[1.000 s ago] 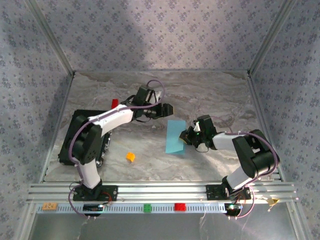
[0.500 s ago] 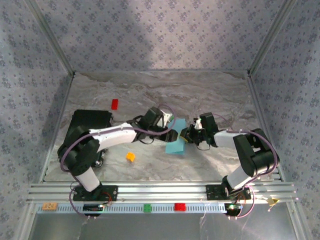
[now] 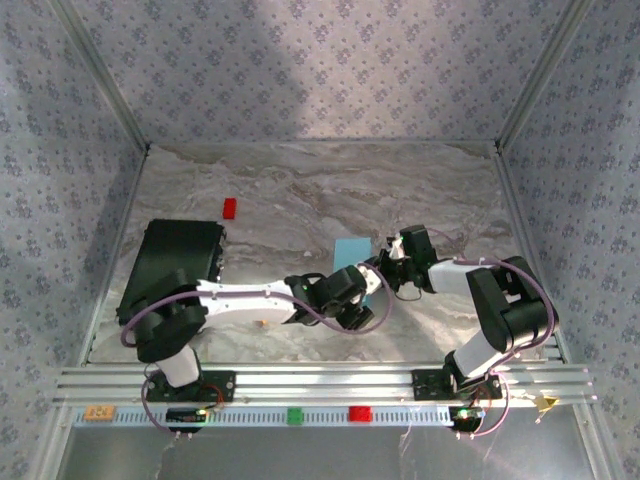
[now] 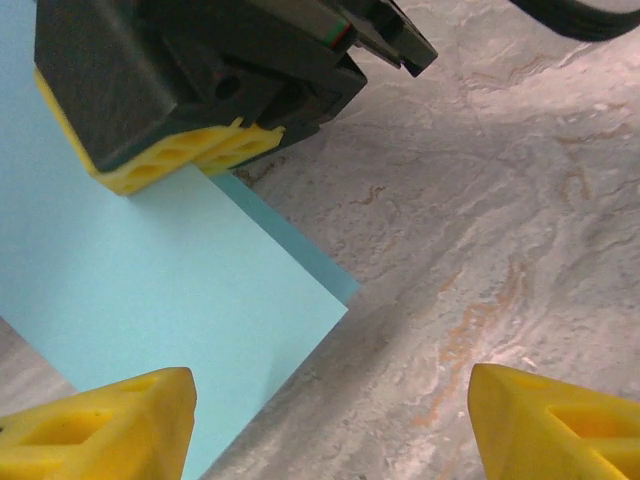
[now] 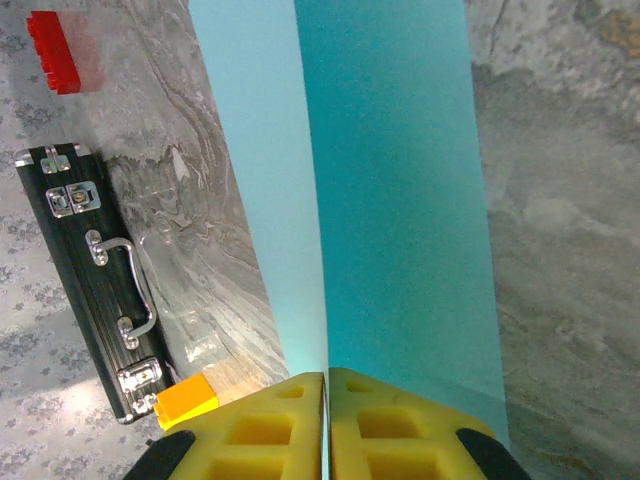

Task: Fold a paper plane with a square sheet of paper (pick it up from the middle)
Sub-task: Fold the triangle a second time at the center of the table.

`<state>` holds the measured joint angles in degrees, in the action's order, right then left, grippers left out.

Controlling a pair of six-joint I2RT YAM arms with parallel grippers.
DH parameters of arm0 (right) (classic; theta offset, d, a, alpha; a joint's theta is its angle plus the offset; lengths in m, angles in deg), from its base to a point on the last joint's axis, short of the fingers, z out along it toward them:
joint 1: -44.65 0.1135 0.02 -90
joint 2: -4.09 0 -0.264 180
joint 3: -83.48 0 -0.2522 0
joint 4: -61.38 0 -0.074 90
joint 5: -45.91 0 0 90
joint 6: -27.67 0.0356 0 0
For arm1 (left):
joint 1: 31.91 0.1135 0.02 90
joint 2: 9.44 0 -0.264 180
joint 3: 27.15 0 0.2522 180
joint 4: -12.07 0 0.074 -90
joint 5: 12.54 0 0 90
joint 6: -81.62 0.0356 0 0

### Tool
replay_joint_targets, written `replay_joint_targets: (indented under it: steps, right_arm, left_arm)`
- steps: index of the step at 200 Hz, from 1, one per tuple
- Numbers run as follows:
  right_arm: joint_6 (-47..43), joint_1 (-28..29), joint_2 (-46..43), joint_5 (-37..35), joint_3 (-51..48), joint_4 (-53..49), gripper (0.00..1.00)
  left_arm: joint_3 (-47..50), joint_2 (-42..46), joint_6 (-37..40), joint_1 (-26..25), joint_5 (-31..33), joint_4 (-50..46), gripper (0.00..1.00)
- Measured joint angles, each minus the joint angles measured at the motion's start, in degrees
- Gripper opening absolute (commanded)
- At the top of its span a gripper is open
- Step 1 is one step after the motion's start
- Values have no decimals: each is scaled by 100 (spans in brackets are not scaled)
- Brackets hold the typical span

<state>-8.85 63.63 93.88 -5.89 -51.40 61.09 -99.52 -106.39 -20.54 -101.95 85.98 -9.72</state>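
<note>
Smooth folded cyan paper (image 5: pixel 390 200), marbled tabletop (image 4: pixel 480 200)

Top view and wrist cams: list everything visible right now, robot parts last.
sheet of paper: one, light blue, mid-table
case: one, black, table's left side
red block: one, red, beyond the case
orange block: one, orange, near the case
green block: one, green, front rail
rail red block: one, red, beside the green block
left fingers: two, yellow, open by the paper's corner
right fingers: two, yellow, shut on the paper's edge
</note>
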Motion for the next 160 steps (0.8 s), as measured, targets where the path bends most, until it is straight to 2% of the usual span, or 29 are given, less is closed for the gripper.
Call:
replay_joint_targets:
  steps: [49, 114, 160]
  right_arm:
    - [0, -2, 0, 0, 0, -72, 10]
    - [0, -26, 0, 0, 9, -129, 10]
    - [0, -28, 0, 2, 9, -129, 10]
  left_arm:
    - [-181, -286, 474, -133, 726, -127, 75]
    - [-435, -638, 680, -164, 885, -199, 73]
    - [-468, -647, 717, -166, 964, -247, 59]
